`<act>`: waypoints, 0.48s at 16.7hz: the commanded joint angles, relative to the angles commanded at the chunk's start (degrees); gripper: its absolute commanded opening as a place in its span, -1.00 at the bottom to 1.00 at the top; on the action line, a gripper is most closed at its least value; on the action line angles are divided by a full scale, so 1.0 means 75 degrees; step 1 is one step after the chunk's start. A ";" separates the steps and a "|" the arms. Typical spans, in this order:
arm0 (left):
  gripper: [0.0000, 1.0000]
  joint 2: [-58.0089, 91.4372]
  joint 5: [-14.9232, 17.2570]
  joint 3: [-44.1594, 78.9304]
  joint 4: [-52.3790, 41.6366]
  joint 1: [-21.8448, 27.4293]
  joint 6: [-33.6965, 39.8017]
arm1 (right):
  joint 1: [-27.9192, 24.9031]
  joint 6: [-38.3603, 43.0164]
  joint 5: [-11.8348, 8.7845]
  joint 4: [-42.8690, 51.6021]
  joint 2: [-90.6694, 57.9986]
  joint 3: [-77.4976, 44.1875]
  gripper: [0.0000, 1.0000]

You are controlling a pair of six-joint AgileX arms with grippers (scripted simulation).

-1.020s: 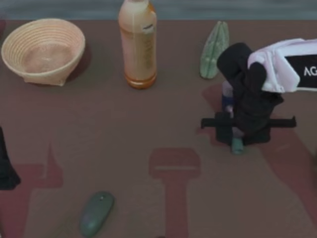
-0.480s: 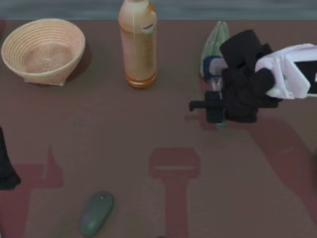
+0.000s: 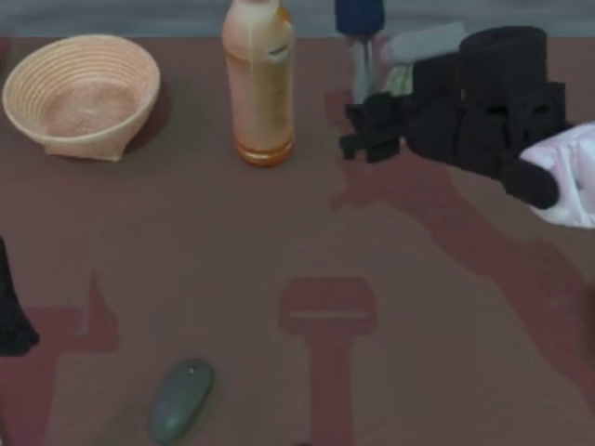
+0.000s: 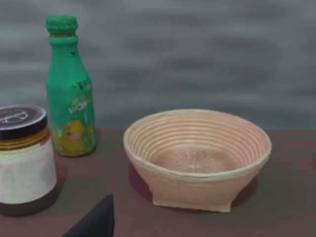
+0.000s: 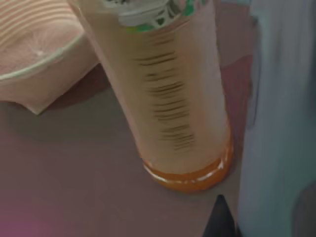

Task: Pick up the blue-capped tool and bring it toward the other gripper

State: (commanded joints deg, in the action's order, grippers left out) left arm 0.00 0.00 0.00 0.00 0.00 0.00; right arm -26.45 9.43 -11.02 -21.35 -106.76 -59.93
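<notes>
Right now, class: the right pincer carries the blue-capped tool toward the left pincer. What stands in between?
The right pincer holds the blue-capped tool at the table's far edge. The orange bottle stands just to its left. The left pincer waits at the left edge, nearer the camera; a diagonal route looks open.

A woven basket [image 3: 81, 95] sits at the far left of the table [image 3: 232, 260], open side up. To its right stands an orange bottle [image 3: 258, 82], upright, well apart from the basket. A grey-green oval mouse [image 3: 181, 400] lies near the front edge, left of centre. From the left wrist view, a green bottle [image 4: 69, 116] with a green cap stands beside a jar [image 4: 23, 158] with a dark lid, both near the basket.
</notes>
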 joint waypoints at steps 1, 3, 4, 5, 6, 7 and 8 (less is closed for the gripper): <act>1.00 0.0000 0.0000 0.0000 0.0000 0.0000 0.0000 | 0.0004 -0.0198 -0.0161 -0.0655 0.0179 0.0193 -1.00; 1.00 0.0000 0.0000 0.0000 0.0000 0.0000 0.0000 | 0.0012 -0.0560 -0.0454 -0.1780 0.0528 0.0526 -1.00; 1.00 0.0000 0.0000 0.0000 0.0000 0.0000 0.0000 | 0.0016 -0.0719 -0.0580 -0.2229 0.0693 0.0663 -1.00; 1.00 0.0000 0.0000 0.0000 0.0000 0.0000 0.0000 | 0.0021 -0.0858 -0.0689 -0.2599 0.0847 0.0779 -1.00; 1.00 0.0000 0.0000 0.0000 0.0000 0.0000 0.0000 | 0.0026 -0.0974 -0.0777 -0.2888 0.0981 0.0872 -1.00; 1.00 0.0000 0.0000 0.0000 0.0000 0.0000 0.0000 | 0.0030 -0.1059 -0.0842 -0.3090 0.1084 0.0937 -1.00; 1.00 0.0000 0.0000 0.0000 0.0000 0.0000 0.0000 | 0.0033 -0.1112 -0.0881 -0.3212 0.1149 0.0976 -1.00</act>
State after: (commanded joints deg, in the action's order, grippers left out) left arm 0.00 0.00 0.00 0.00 0.00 0.00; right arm -26.21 1.10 -17.63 -45.44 -98.14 -52.61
